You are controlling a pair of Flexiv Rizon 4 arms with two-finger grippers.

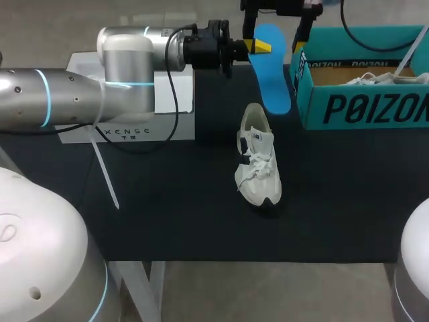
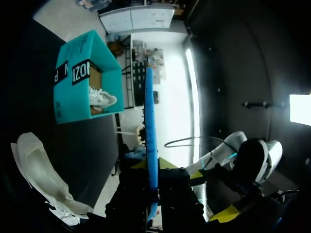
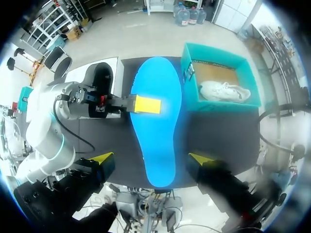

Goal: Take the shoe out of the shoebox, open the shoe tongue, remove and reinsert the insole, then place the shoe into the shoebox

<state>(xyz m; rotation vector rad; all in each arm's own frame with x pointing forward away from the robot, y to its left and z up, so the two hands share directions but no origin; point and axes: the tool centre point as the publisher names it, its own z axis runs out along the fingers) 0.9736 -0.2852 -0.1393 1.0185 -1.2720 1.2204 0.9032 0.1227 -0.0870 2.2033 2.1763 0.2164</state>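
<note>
My left gripper [image 1: 261,45] is shut on the toe end of a blue insole [image 1: 271,74] and holds it in the air over the back of the table. In the left wrist view the insole [image 2: 149,126] stands edge-on between the yellow fingertips [image 2: 165,164]. My right gripper [image 1: 275,30] hangs open above it; in the right wrist view the insole [image 3: 156,126] lies ahead of and between the spread fingers [image 3: 102,158], apart from them. A white shoe [image 1: 257,157] lies on the black table, nearer than the insole. It is hidden in the right wrist view.
A teal shoebox [image 1: 362,107] stands open at the back right with another white shoe [image 1: 375,79] inside. A white box [image 1: 171,100] sits at the back left, under my left arm. The black table [image 1: 167,221] spreads out in front.
</note>
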